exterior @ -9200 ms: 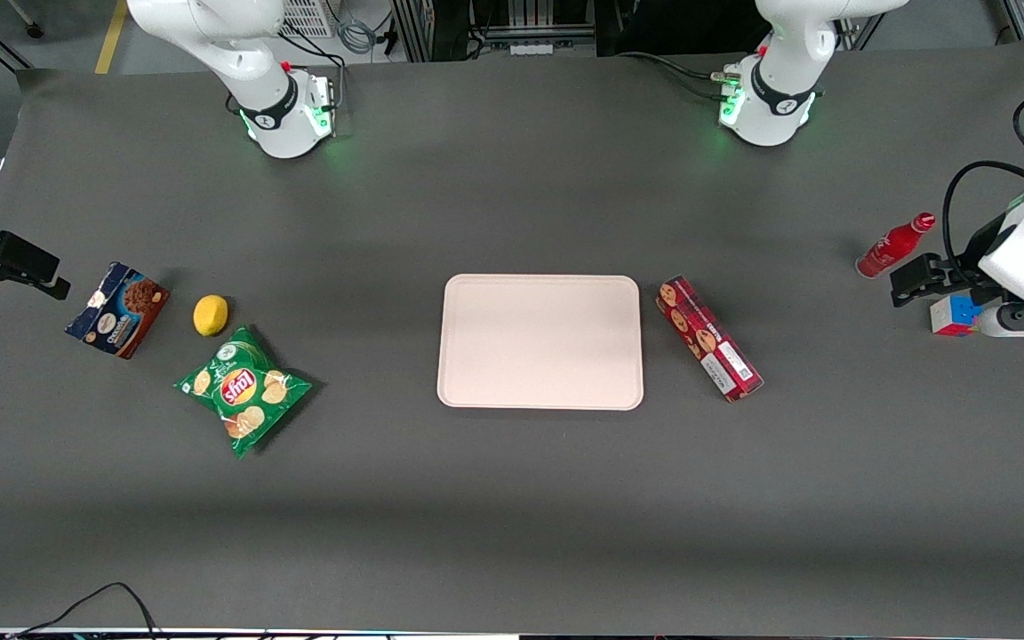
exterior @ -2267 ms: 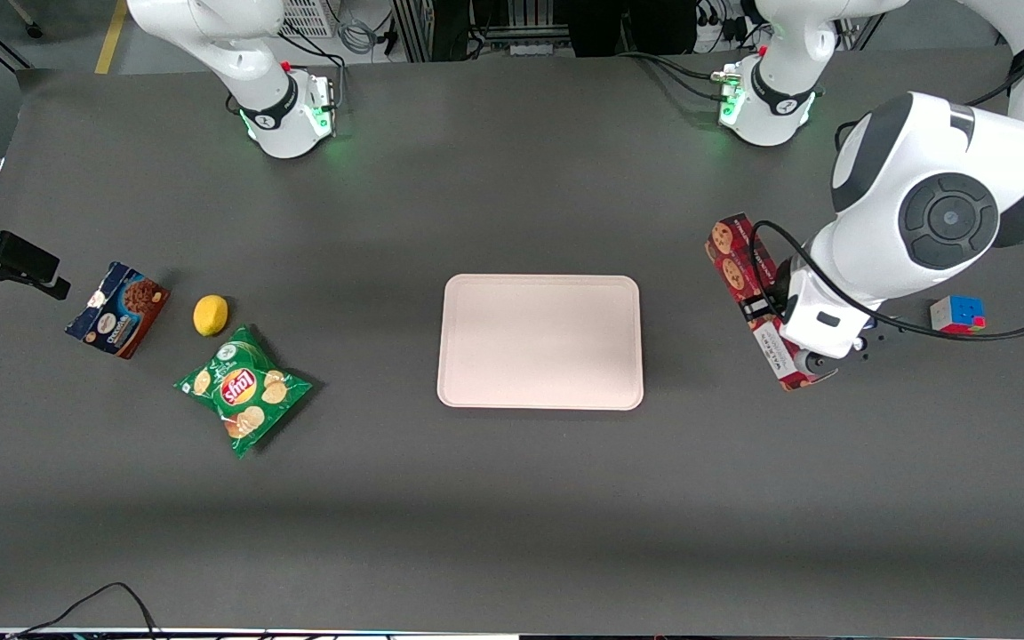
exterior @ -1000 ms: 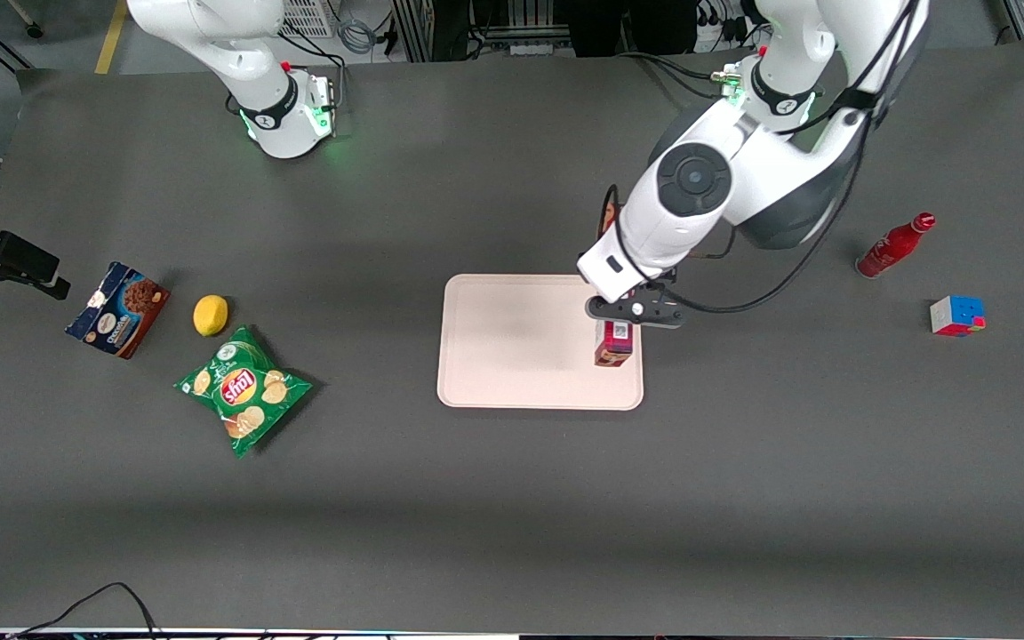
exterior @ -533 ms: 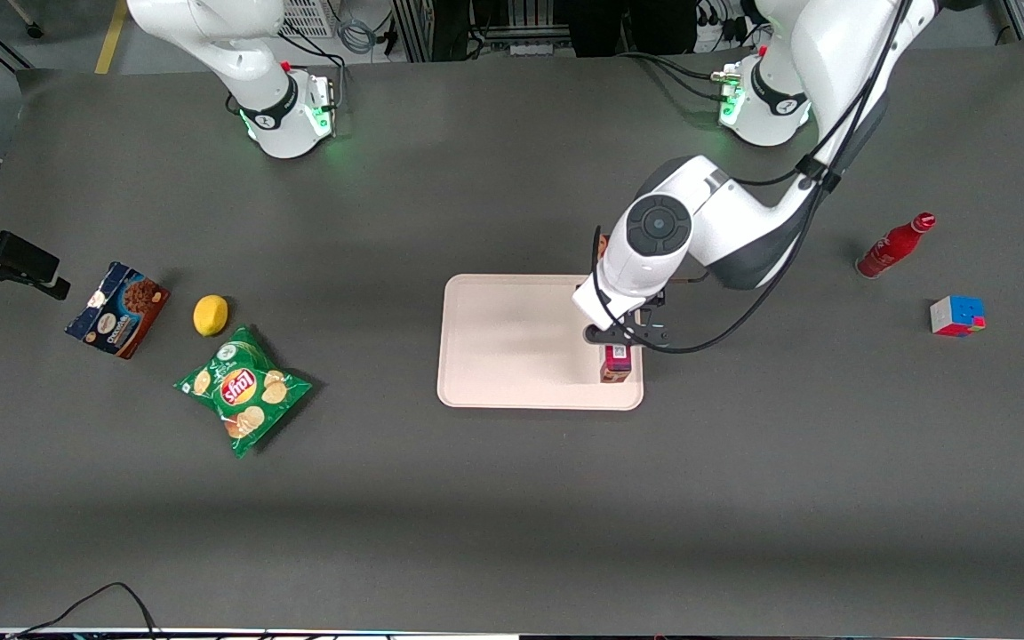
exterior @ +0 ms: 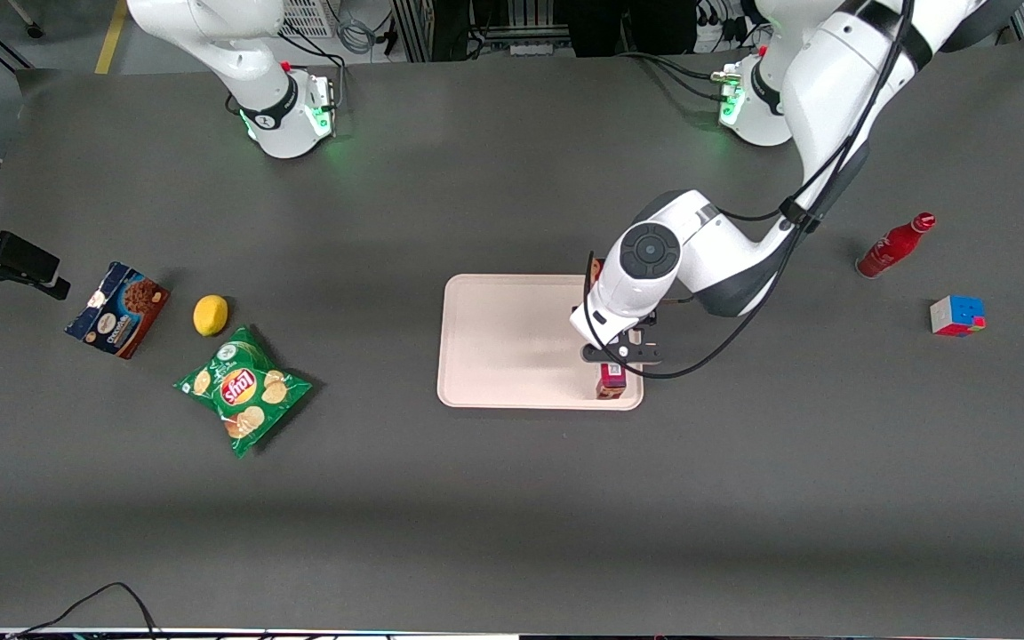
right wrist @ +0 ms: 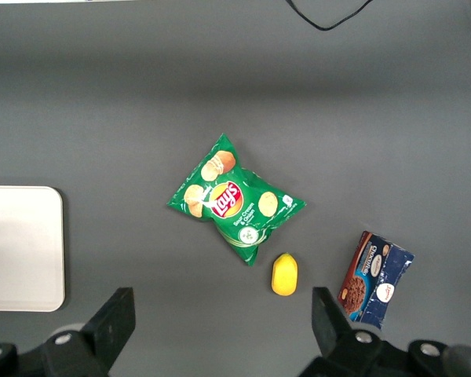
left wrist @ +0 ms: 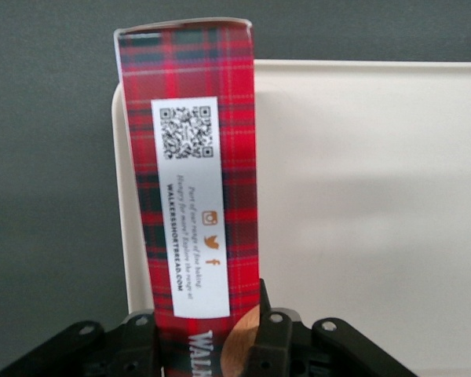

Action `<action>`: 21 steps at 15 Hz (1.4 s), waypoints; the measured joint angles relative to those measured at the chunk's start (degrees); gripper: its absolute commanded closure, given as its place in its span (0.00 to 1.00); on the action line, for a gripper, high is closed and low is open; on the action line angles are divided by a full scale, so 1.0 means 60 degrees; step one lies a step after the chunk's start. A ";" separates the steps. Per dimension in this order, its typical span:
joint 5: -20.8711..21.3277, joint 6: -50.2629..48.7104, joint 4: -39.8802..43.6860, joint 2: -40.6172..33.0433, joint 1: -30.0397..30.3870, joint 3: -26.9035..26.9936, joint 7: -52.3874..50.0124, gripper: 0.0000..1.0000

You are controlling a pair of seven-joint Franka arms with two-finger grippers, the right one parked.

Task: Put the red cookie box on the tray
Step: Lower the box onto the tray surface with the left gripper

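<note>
Red cookie box (left wrist: 188,196) is held clamped in the gripper (exterior: 616,354), low over the tray (exterior: 512,342) at its edge toward the working arm. Released here, it could be tipped off the rim.

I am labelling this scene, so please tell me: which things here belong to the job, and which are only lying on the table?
Belong to the job:
- red cookie box, held over the tray's edge
- tray
- gripper, shut on the box, above the tray

Only lying about:
- chips bag
- lemon
- chocolate cookie box
- red bottle
- puzzle cube
</note>
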 measured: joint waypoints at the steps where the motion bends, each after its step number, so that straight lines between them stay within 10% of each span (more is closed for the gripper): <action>1: 0.0161 0.0024 0.0022 0.0123 0.0000 0.0004 -0.0134 0.87; 12: 0.0716 0.0302 0.0164 0.0676 -0.0017 0.0014 -0.0380 0.85; 15: 0.0739 0.0354 0.0184 0.0751 -0.0018 0.0047 -0.0409 0.58; 18: 0.0768 0.0367 0.0184 0.0785 -0.0020 0.0068 -0.0423 0.00; 21: 0.0865 0.0417 0.0184 0.0869 -0.0022 0.0113 -0.0446 0.00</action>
